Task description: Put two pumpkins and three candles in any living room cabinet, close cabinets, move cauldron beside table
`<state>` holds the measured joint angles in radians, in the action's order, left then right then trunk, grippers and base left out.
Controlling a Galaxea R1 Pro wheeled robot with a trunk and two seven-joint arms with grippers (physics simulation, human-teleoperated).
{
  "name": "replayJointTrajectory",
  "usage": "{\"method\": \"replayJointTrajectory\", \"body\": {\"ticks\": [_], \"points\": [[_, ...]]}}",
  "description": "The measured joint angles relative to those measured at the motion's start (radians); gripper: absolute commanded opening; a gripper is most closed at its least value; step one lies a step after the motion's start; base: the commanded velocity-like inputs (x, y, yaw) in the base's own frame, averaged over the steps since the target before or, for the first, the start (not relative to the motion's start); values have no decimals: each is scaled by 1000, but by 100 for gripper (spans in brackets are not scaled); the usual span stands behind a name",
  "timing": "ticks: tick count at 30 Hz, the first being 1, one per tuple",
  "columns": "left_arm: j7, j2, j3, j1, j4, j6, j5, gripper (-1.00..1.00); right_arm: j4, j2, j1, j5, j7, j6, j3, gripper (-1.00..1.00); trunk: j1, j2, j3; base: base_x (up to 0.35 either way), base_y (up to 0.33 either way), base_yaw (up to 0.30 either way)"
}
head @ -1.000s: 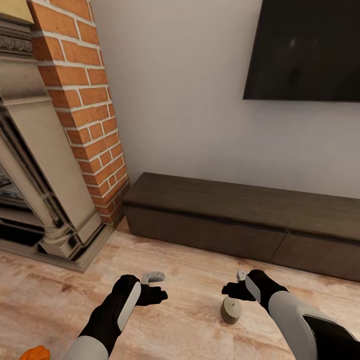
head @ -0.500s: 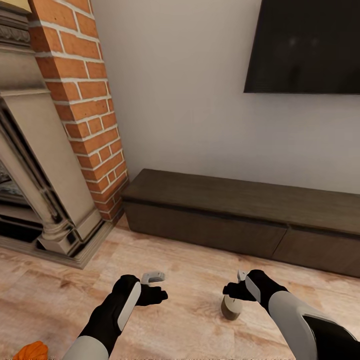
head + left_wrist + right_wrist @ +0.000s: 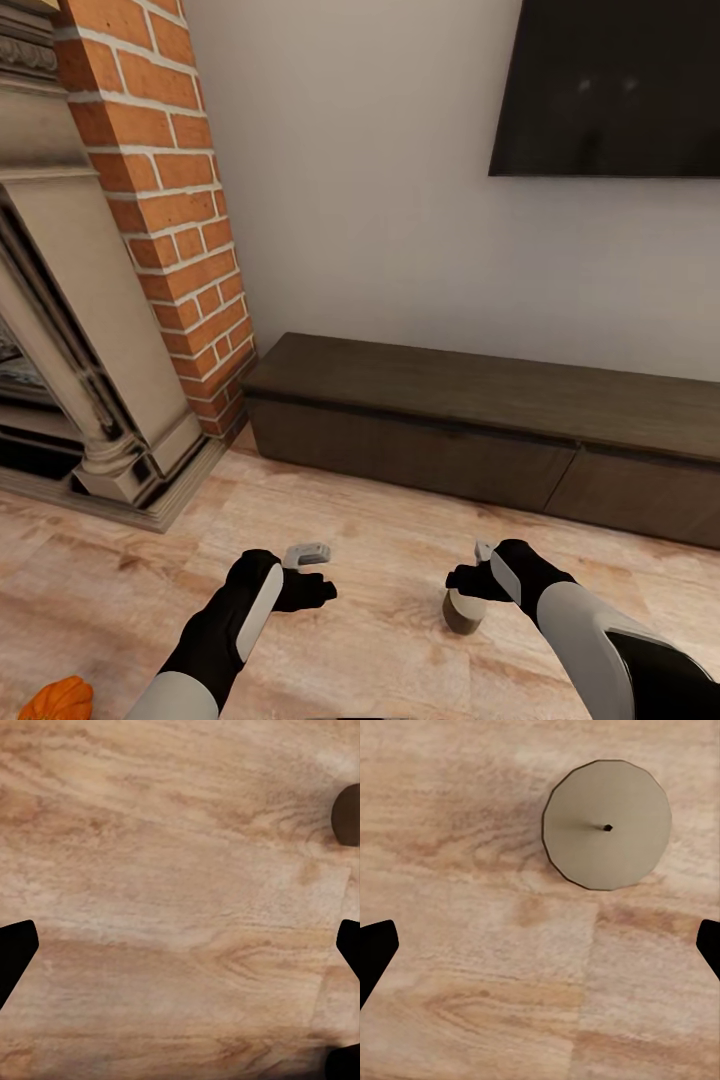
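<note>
Down in the near-left corner of our head view a pumpkin point(image 3: 58, 699) sits on the wood floor point(image 3: 380, 540), and more of it shows now than a second ago: the whole scene has slid, so that's our camera tilting, not the pumpkin rolling. The fireplace point(image 3: 70, 340) and brick column point(image 3: 170, 210) stand beyond it.

Moving across, our left gripper point(image 3: 306, 570) hovers over bare floor, fingers spread wide with nothing between them; its pose looks unchanged over the last second. Its wrist view catches a dark rounded edge at the frame's side, too cropped to name.

Next, the candle point(image 3: 461, 611) stands upright on the floor, partly tucked under our right gripper point(image 3: 478, 572). From the right wrist view we see the candle point(image 3: 607, 825) top-on, wick dead centre, off to one side of the line between the fingertips point(image 3: 375, 949), which stand wide apart and well clear of it. So we're above it, not yet aligned.

Behind, the cabinet point(image 3: 480, 440) runs along the wall under the television point(image 3: 610, 85), drawers all shut. We judge the candle pickup is the step in hand; a drawer must open after.
</note>
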<state>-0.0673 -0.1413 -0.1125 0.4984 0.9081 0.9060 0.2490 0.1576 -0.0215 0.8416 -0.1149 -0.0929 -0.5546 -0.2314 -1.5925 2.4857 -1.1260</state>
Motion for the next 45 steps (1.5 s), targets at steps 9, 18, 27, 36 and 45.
{"method": "replayJointTrajectory", "body": {"ticks": [9, 18, 27, 36, 45], "points": [[-1, -1, 0, 0, -1, 0, -1, 100, 0, 0, 0, 0, 0, 0, 0, 100, 0, 0, 0, 136, -108, 0], [-1, -1, 0, 0, -1, 0, -1, 100, 0, 0, 0, 0, 0, -1, 0, 100, 0, 0, 0, 72, -68, 0], [-4, -3, 0, 0, -3, 0, -2, 100, 0, 0, 0, -1, 0, -5, 1, 100, 0, 0, 0, 2, -41, 0], [-4, -3, 0, 0, -4, -2, -1, 100, 0, 0, 0, -1, 0, -5, 1, 100, 0, 0, 0, 0, -113, 0], [-4, -3, 0, 0, -5, -1, 0, 100, 0, 0, 0, -3, 0, -5, 2, 100, 0, 0, 0, 0, -6, 0]]}}
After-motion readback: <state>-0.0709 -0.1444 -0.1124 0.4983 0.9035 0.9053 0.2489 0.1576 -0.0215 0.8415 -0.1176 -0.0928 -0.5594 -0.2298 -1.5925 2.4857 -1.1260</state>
